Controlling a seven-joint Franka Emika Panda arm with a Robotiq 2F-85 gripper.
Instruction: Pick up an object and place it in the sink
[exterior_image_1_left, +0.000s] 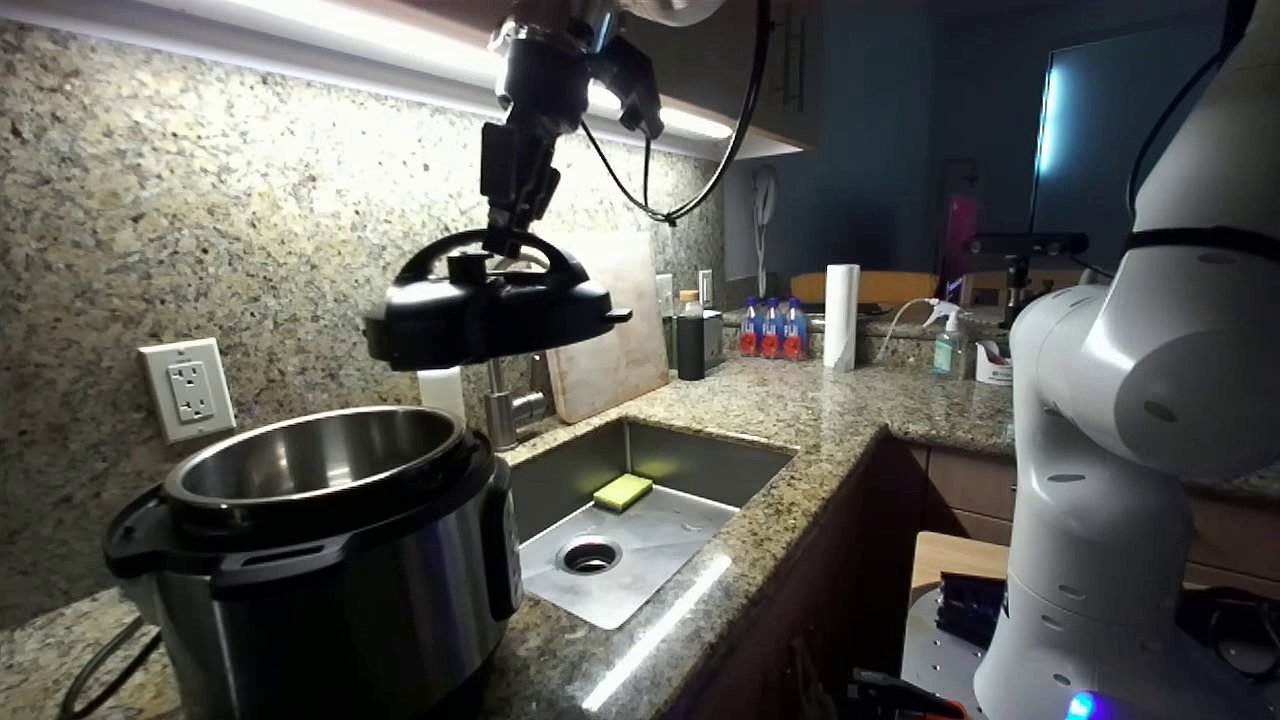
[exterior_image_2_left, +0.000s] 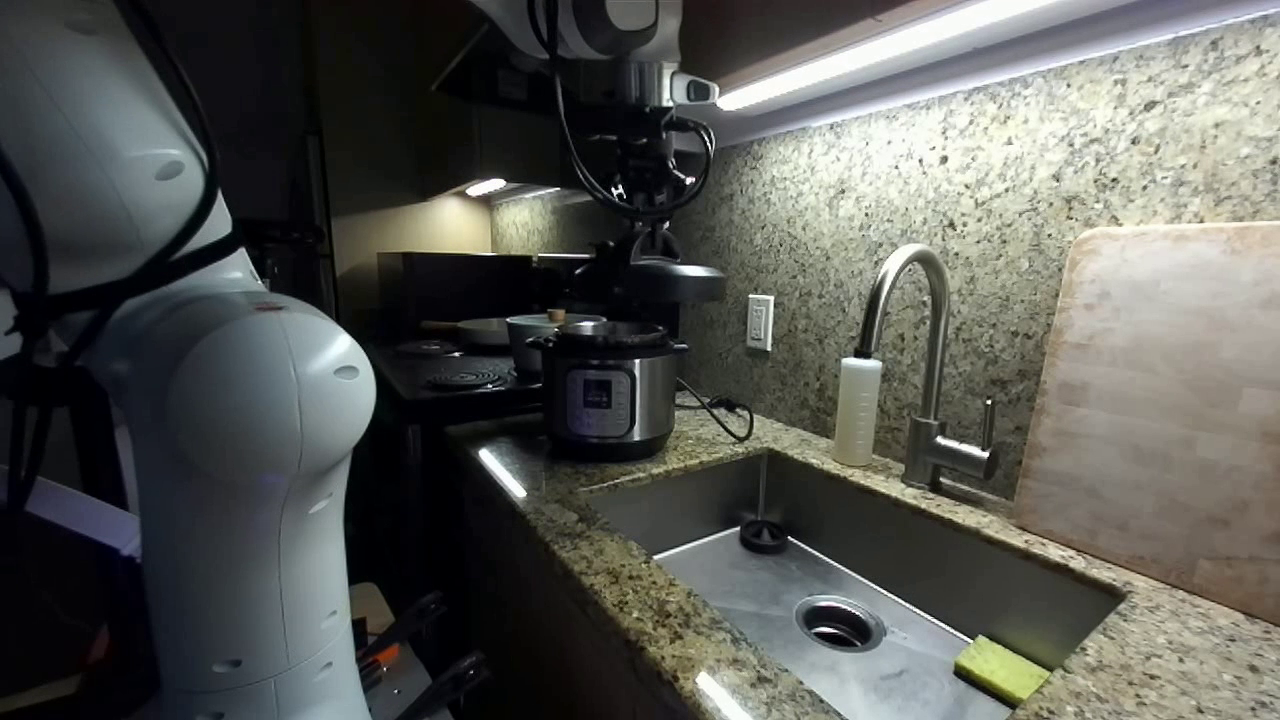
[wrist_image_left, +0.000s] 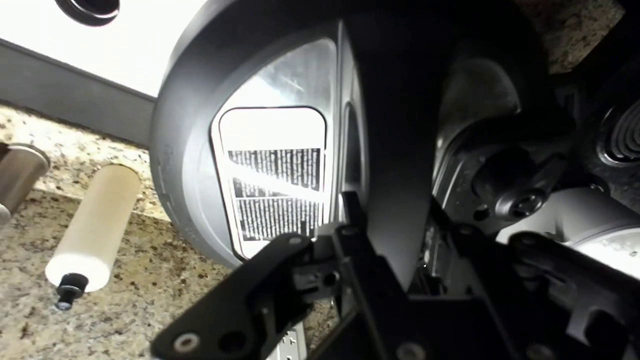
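The gripper (exterior_image_1_left: 505, 238) is clamped on the arched handle (exterior_image_1_left: 566, 260) of the black lid (exterior_image_1_left: 490, 330), one finger (wrist_image_left: 354, 212) on each side of it. The lid hangs in the air at six o'clock from the fingertips, close below them, and in an exterior view its nine o'clock side looks slightly lower. In both exterior views the cooker (exterior_image_1_left: 340, 620) stands at about seven o'clock from the lid, with a gap between the two, and the sink (exterior_image_2_left: 900, 550) lies at about five o'clock. The cooker is on the granite counter (exterior_image_1_left: 760, 400), its steel inside open to view.

In the wrist view the handle runs down from twelve o'clock and passes between the fingers, while the rest of the lid spreads out past them on both sides. A printed label (wrist_image_left: 275, 130) on the lid is at ten o'clock from the fingertips, and a knob (wrist_image_left: 520, 200) is at about three o'clock.

In an exterior view a yellow sponge (exterior_image_1_left: 622, 492) lies in the sink at one o'clock from the drain (exterior_image_1_left: 588, 556). In an exterior view a white bottle (exterior_image_2_left: 858, 410) stands on the counter just beside the faucet (exterior_image_2_left: 938, 340), at its nine o'clock.
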